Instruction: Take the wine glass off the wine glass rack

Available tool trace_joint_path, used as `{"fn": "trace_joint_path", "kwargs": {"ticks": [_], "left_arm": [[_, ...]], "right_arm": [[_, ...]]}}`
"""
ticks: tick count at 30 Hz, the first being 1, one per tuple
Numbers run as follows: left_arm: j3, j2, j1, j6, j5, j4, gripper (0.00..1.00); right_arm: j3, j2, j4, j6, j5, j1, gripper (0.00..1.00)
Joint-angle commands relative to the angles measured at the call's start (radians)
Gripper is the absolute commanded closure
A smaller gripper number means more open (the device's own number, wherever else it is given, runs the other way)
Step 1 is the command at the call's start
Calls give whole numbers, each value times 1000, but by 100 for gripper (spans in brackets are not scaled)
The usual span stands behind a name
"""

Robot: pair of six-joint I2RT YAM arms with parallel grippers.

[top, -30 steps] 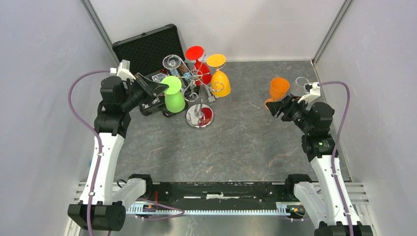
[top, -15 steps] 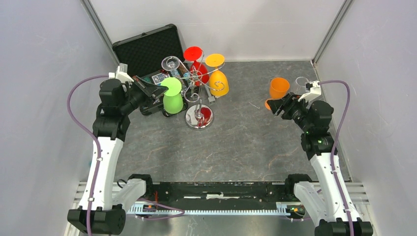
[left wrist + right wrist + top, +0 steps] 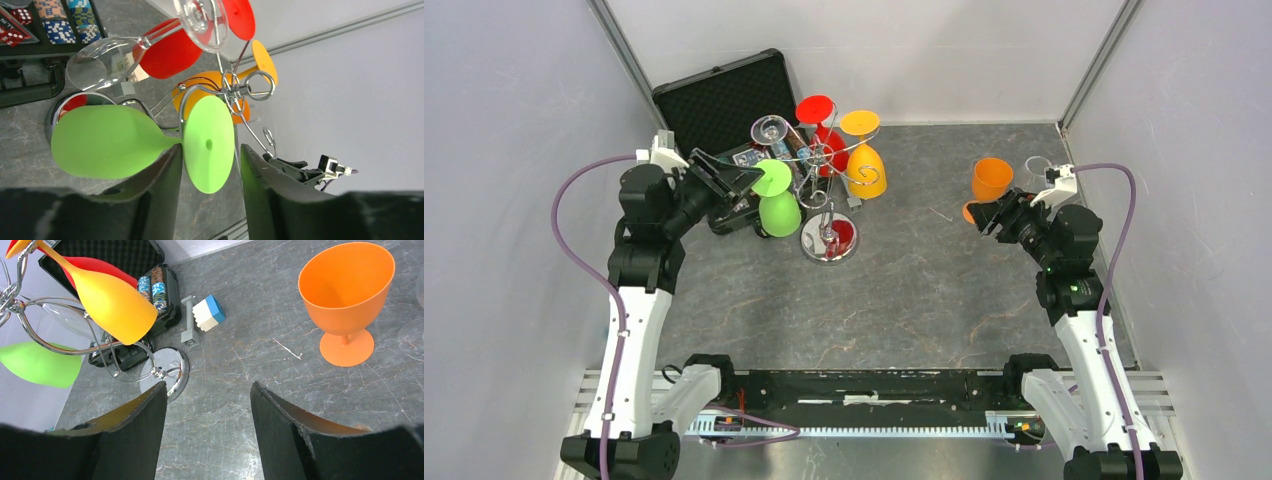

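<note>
The wine glass rack (image 3: 825, 190) is a silver wire stand on a round mirror base (image 3: 829, 238), left of the table's middle. Green (image 3: 779, 208), clear (image 3: 771, 128), red (image 3: 820, 108) and yellow (image 3: 867, 172) wine glasses hang from it, bowls down. My left gripper (image 3: 746, 180) is open around the green glass's foot (image 3: 209, 145). The left finger (image 3: 160, 175) lies against the stem, and a gap separates the foot from the right finger. My right gripper (image 3: 986, 215) is open and empty, next to an orange goblet (image 3: 991, 180) standing on the table.
An open black case (image 3: 719, 100) with coloured chips (image 3: 57, 25) sits behind and left of the rack. A small blue and white block (image 3: 209, 312) lies near the base (image 3: 167, 372). A clear glass (image 3: 1037, 165) stands right of the orange goblet (image 3: 345, 295).
The left jaws closed on the green glass's foot, then opened. The left arm shifted slightly left, and the rack and glasses shifted a little. The right arm stayed nearly still.
</note>
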Motion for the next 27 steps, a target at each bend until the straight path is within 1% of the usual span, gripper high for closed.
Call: {"fn": "trace_joint_path", "kwargs": {"ticks": [1, 5, 7, 9, 12, 15, 20, 22, 27], "left_arm": [[50, -27, 2, 37, 3, 46, 46], [66, -23, 2, 78, -10, -7, 42], [56, -26, 3, 83, -9, -17, 42], [27, -34, 2, 70, 2, -4, 48], [-2, -41, 3, 47, 8, 12, 54], [-18, -50, 2, 22, 4, 38, 64], [-25, -57, 2, -9, 7, 65, 78], [-26, -58, 2, -21, 9, 76, 86], [-7, -63, 2, -25, 12, 79, 98]], "right_arm": [[3, -15, 40, -7, 5, -3, 33], [-6, -16, 39, -9, 10, -4, 33], [-9, -18, 39, -7, 13, -3, 33], [-12, -19, 39, -7, 14, -4, 33], [-16, -21, 34, -10, 17, -4, 33], [-21, -22, 35, -12, 20, -4, 33], [-25, -26, 30, -17, 36, -4, 33], [-28, -25, 30, -18, 38, -4, 33], [-29, -23, 28, -22, 42, -4, 33]]}}
